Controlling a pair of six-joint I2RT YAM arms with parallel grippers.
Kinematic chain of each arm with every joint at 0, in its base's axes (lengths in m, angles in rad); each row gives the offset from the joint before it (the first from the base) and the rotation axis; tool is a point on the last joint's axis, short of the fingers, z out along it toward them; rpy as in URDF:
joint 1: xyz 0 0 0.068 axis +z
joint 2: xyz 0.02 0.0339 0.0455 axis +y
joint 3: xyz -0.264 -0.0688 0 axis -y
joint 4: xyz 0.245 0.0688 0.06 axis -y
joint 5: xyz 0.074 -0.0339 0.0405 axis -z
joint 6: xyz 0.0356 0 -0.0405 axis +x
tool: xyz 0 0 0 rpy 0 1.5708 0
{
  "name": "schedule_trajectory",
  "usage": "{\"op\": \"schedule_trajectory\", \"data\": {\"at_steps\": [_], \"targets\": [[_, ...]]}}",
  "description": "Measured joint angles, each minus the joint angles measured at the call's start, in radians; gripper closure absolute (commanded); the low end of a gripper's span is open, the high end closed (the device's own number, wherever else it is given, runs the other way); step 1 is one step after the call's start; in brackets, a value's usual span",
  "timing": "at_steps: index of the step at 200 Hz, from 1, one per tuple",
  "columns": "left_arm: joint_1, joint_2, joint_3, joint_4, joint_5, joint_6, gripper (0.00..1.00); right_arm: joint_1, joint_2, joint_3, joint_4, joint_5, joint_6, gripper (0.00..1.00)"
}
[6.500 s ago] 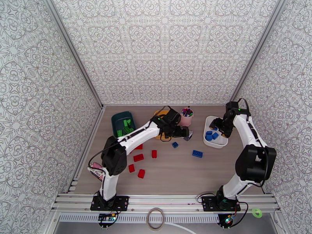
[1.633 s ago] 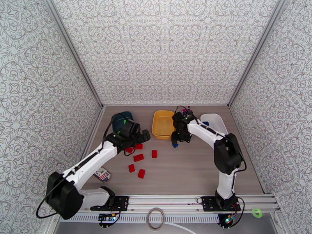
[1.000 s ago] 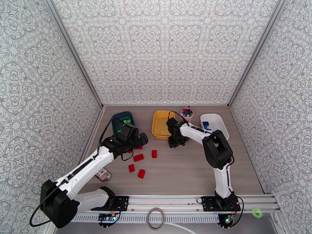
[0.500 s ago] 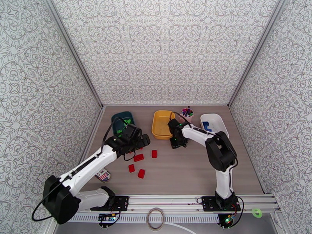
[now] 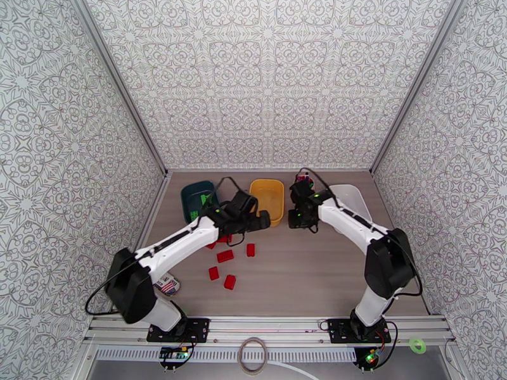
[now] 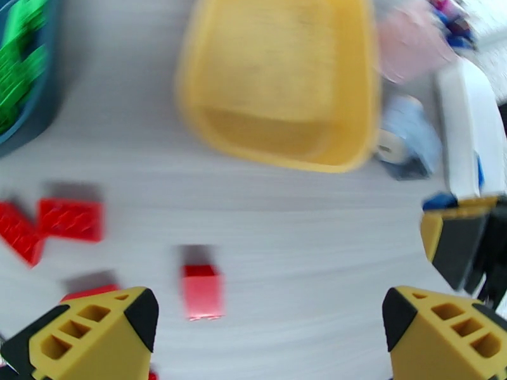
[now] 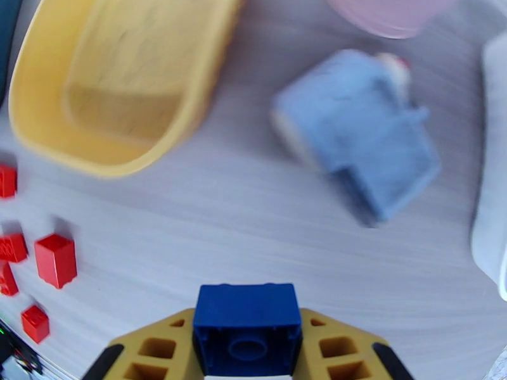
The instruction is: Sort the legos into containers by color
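One blue lego (image 7: 246,318) is pinched in the right gripper (image 7: 247,353), jaws pressed on two of its sides. It's held off the table (image 7: 253,235), just right of the yellow tub (image 7: 120,77).

Red legos (image 5: 224,255): from above I count four in the clear, near-left of the yellow tub, plus a couple half under the left arm. The right wrist cam gets five at its left edge. Green legos (image 6: 19,64) sit in the teal tub (image 5: 190,201), far left, too blurry to count.

Three tubs total, in a row along the far side: teal, yellow, then the white tub (image 5: 352,194) on the right.

Left arm reaches right across the reds. The left gripper (image 6: 266,330) has its jaws spread wide with nothing between them, just near of the yellow tub. Right arm bends left, wrist between the yellow and white tubs.

Left wrist cam catches the right gripper's fingers (image 6: 456,245) at its right edge. Right wrist cam gives a blurry bluish box (image 7: 358,153) just near of the pink cup (image 7: 393,11). Top view adds a striped packet (image 5: 166,284), near-left.
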Motion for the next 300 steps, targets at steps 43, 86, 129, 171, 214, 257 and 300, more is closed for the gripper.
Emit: {"op": "schedule_trajectory", "data": {"at_steps": [43,86,129,171,214,257,300], "targets": [[-0.085,0.188,0.214,-0.005,0.088,0.105,0.01,-0.163,-0.067,0.0,-0.013,-0.063,0.038,0.7],[-0.204,0.37,0.47,-0.079,0.132,0.221,0.01,-0.369,-0.082,0.0,-0.028,-0.119,0.076,0.71],[-0.326,0.495,0.71,-0.155,0.117,0.341,0.01,-0.552,-0.037,0.053,-0.072,-0.127,0.09,0.68],[-0.377,0.511,0.801,-0.155,0.058,0.419,0.01,-0.651,0.067,0.187,-0.12,-0.129,0.098,0.49],[-0.347,0.5,0.795,-0.17,-0.015,0.417,0.01,-0.659,0.111,0.255,-0.147,-0.145,0.084,0.34],[-0.279,0.346,0.575,-0.17,-0.099,0.34,0.01,-0.652,0.105,0.246,-0.145,-0.18,0.078,0.35],[-0.153,0.148,0.292,-0.15,-0.137,0.195,0.01,-0.539,0.068,0.197,-0.141,-0.195,0.076,0.37]]}}
